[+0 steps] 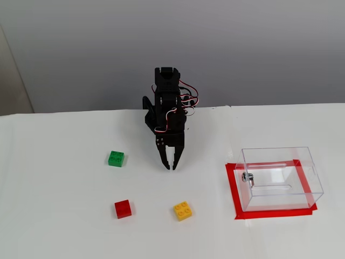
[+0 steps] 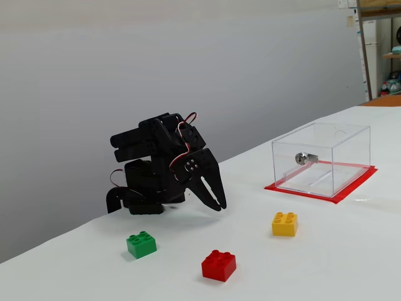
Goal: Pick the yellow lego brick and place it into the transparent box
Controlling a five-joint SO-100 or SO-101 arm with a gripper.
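The yellow lego brick (image 1: 183, 210) lies on the white table, in front of my gripper; it shows in the other fixed view (image 2: 284, 224) too. The transparent box (image 1: 280, 177) stands empty on a red mat at the right, with a small metal fitting on its left wall; it also shows in the other fixed view (image 2: 322, 158). My black gripper (image 1: 171, 166) points down at the table, folded close to the arm's base, well behind the yellow brick. Its fingertips are together and it holds nothing. It shows in the other fixed view (image 2: 220, 205) as well.
A green brick (image 1: 116, 158) lies left of the gripper and a red brick (image 1: 123, 209) lies left of the yellow one. The red mat (image 1: 235, 194) frames the box. The arm's base (image 2: 141, 200) stands near the table's back edge by the grey wall.
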